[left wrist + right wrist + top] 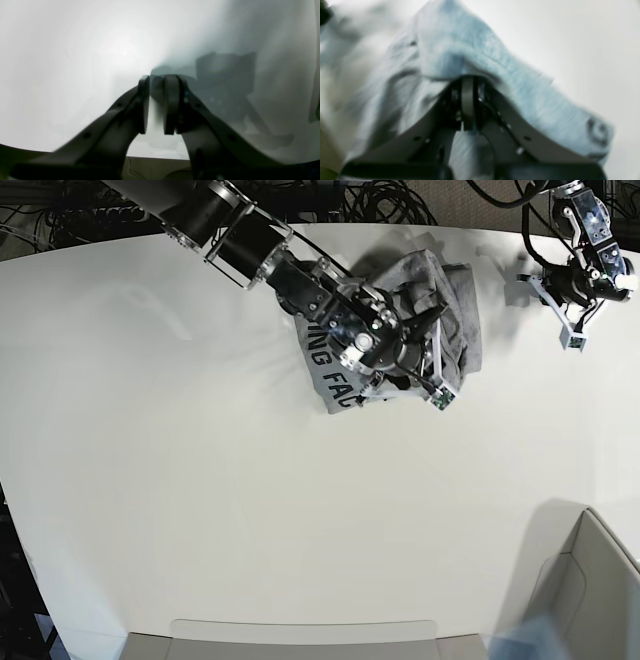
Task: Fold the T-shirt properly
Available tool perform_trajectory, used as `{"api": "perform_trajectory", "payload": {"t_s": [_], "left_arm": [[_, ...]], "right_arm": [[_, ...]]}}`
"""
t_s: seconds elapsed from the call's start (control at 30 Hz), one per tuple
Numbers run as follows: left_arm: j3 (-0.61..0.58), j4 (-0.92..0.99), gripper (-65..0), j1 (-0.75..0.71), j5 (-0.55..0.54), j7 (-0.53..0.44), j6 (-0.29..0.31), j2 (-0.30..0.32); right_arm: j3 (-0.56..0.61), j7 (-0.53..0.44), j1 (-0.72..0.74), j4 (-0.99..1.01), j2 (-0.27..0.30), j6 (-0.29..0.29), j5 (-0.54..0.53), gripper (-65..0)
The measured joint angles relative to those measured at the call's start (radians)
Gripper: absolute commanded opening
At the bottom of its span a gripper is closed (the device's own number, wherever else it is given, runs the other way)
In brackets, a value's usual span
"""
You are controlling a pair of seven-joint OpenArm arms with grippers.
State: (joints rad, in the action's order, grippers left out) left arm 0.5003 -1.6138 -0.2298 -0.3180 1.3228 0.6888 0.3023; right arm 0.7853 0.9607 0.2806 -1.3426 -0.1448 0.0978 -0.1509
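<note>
The heather-grey T-shirt (466,305) lies bunched at the back middle of the white table (200,510), with black lettering (322,362) showing on its left part. My right gripper (432,340) is on the cloth. In the right wrist view its jaws (468,80) are shut, and a raised fold of the T-shirt (470,50) is pinched at the tips and drapes away to both sides. My left gripper (570,292) hovers at the back right, apart from the shirt. In the left wrist view its fingers (156,78) stand slightly apart over bare table, holding nothing.
A beige bin (590,580) sits at the front right corner. A flat tray edge (300,632) runs along the front. Cables (380,200) lie behind the table's back edge. The left arm's shadow (225,75) falls on the table.
</note>
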Motion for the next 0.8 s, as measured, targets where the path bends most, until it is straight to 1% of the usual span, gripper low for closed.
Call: {"api": "perform_trajectory", "payload": {"t_s": [0.03, 0.07, 0.13, 0.2, 0.27, 0.3, 0.37, 0.43, 0.47, 0.5, 0.53, 0.6, 0.67, 0.73, 0.8], "left_arm": [[0.000, 0.000, -54.7, 0.000, -0.001, 0.002, 0.000, 0.000], [0.000, 0.000, -54.7, 0.000, -0.003, 0.005, 0.000, 0.000], [0.000, 0.000, -54.7, 0.000, -0.001, 0.000, 0.000, 0.000], [0.000, 0.000, -54.7, 0.000, 0.001, 0.003, 0.000, 0.000], [0.000, 0.000, -54.7, 0.000, -0.003, 0.000, 0.000, 0.000], [0.000, 0.000, -54.7, 0.000, -0.004, 0.000, 0.000, 0.000], [0.000, 0.000, -54.7, 0.000, -0.003, 0.000, 0.000, 0.000], [0.000, 0.000, -54.7, 0.000, 0.003, 0.000, 0.000, -0.010], [0.000, -0.001, -54.7, 0.000, 0.004, 0.000, 0.000, -0.015], [0.000, 0.000, -54.7, 0.000, 0.005, 0.000, 0.000, -0.017], [0.000, -0.001, -54.7, 0.000, 0.005, 0.000, 0.000, -0.019], [0.000, -0.002, -54.7, 0.000, 0.005, 0.000, 0.000, -0.020], [0.000, -0.002, -54.7, 0.000, 0.004, -0.004, 0.000, -0.021], [0.000, -0.002, -54.7, 0.000, 0.005, -0.003, 0.000, -0.021], [0.000, -0.002, -54.7, 0.000, 0.005, -0.006, 0.000, -0.021]], "right_arm": [[0.001, -0.014, 0.029, 0.039, -0.006, -0.007, -0.005, -64.0], [0.009, -0.043, 0.051, 0.067, -0.003, 0.000, -0.003, -64.0], [0.044, -0.120, 0.090, 0.129, 0.006, 0.006, -0.020, -64.0], [0.063, -0.160, 0.114, 0.174, 0.011, 0.002, -0.103, -64.0], [0.068, -0.179, 0.130, 0.206, 0.005, 0.002, -0.163, -64.0], [0.070, -0.221, 0.138, 0.213, 0.006, -0.001, -0.191, -64.0], [0.070, -0.327, 0.149, 0.216, 0.006, 0.000, -0.204, -64.0], [0.082, -0.377, 0.152, 0.214, 0.006, -0.022, -0.203, -64.0], [0.101, -0.372, 0.154, 0.209, 0.008, -0.051, -0.198, -64.0], [0.126, -0.355, 0.154, 0.206, 0.009, -0.092, -0.199, -64.0], [0.154, -0.328, 0.151, 0.197, 0.008, -0.116, -0.201, -64.0], [0.190, -0.314, 0.128, 0.156, 0.009, -0.114, -0.205, -64.0], [0.192, -0.319, 0.095, 0.097, 0.023, -0.102, -0.211, -64.0], [0.190, -0.332, 0.070, 0.042, 0.060, -0.096, -0.214, -64.0], [0.188, -0.320, 0.058, 0.019, 0.101, -0.088, -0.210, -64.0]]}}
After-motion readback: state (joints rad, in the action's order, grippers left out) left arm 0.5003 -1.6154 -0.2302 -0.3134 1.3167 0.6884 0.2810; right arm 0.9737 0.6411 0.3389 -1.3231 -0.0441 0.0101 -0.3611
